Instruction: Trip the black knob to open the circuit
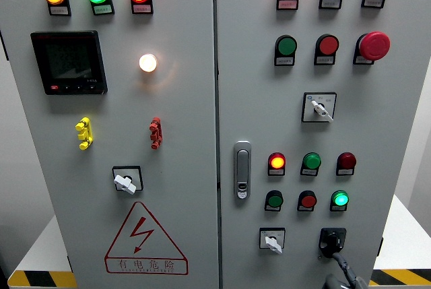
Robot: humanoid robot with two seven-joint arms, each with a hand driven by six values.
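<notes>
Black knob [332,240]: cabinet [283,100] door, approx 5 o'clock, lower R. Robot hand [345,277] just below at frame edge; finger tip near knob, grip state can't tell.

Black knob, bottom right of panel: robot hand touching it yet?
Cannot tell. Head view shows the robot hand just under the black knob, dark on dark, no clear gap or contact.
</notes>
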